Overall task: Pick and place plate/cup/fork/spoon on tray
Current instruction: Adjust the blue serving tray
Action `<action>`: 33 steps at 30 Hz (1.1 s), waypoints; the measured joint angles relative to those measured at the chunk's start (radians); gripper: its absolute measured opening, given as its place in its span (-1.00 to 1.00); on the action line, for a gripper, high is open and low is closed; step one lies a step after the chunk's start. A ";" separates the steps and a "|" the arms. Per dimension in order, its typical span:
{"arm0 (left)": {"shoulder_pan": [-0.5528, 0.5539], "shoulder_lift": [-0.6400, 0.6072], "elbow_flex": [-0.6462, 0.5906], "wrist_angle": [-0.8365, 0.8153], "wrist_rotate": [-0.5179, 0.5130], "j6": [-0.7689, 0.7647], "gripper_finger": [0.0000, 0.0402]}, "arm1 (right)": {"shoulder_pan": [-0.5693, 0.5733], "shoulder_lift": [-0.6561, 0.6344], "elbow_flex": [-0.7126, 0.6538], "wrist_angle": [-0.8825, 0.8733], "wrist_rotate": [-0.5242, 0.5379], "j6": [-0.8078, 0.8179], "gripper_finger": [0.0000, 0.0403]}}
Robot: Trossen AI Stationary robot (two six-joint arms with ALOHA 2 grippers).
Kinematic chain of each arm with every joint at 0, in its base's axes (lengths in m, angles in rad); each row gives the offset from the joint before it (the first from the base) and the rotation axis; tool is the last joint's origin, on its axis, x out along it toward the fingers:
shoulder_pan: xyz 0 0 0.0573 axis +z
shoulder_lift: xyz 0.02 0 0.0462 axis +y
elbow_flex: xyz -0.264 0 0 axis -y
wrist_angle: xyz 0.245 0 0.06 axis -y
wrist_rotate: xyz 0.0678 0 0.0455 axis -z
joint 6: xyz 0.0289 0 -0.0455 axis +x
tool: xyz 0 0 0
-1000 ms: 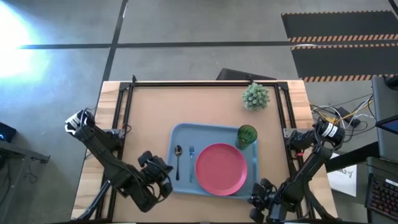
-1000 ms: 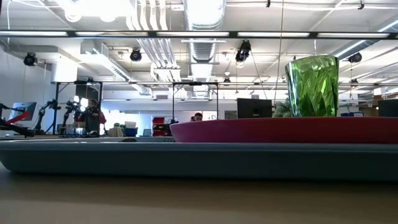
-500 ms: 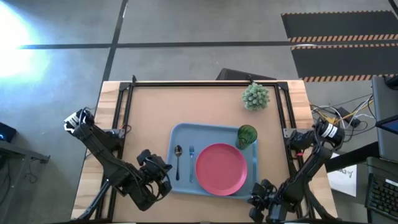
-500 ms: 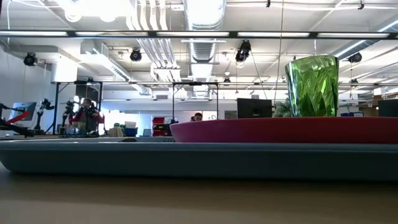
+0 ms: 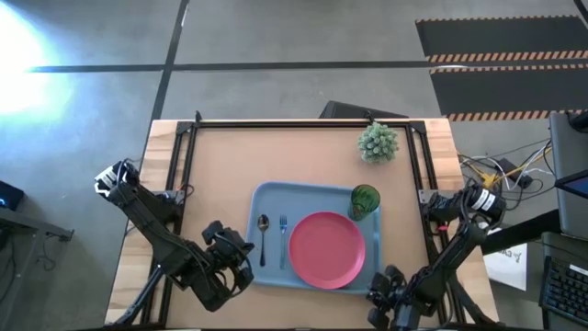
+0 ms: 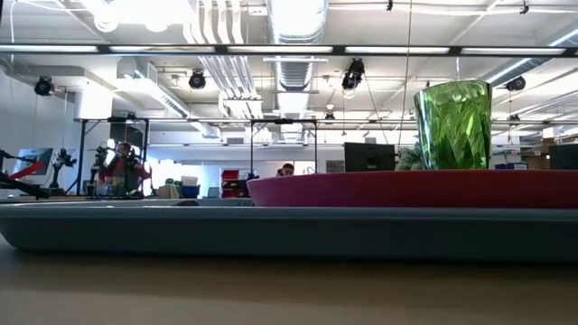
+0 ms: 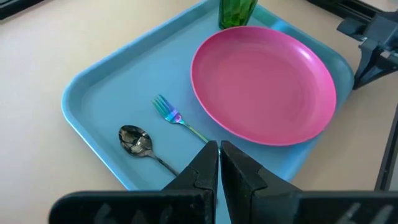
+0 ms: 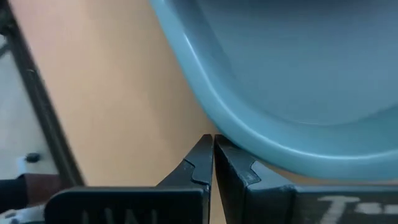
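Tray (image 5: 271, 198) holds spoon (image 5: 264, 223), fork (image 5: 283, 226), plate (image 5: 327, 249), cup (image 5: 365, 198), all between the pincers. Left pincer (image 5: 235, 259) pressed together, empty, beside spoon. Right pincer (image 5: 384, 292) pressed together at tray corner. Risk: swinging arms nudge tray, toppling cup.

Strong white glare washes the floor (image 5: 28, 41) at ten o'clock in the overhead view, while the table (image 5: 276, 156) is evenly lit with soft shadows. Ceiling strip lights (image 6: 298, 50) blaze in the table-level view. The tray (image 8: 298, 81) blurs in the right wrist close-up.
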 joint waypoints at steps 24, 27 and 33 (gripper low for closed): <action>0.006 0.000 0.000 0.005 0.012 -0.001 -1.00 | -0.002 -0.028 -0.002 -0.247 -0.022 -0.060 -0.96; 0.006 0.000 0.000 0.006 0.023 -0.001 -1.00 | -0.003 -0.033 -0.003 -0.258 -0.027 -0.068 -0.96; 0.006 0.000 0.000 0.006 0.024 -0.001 -1.00 | -0.003 -0.039 -0.006 -0.293 -0.029 -0.101 -0.96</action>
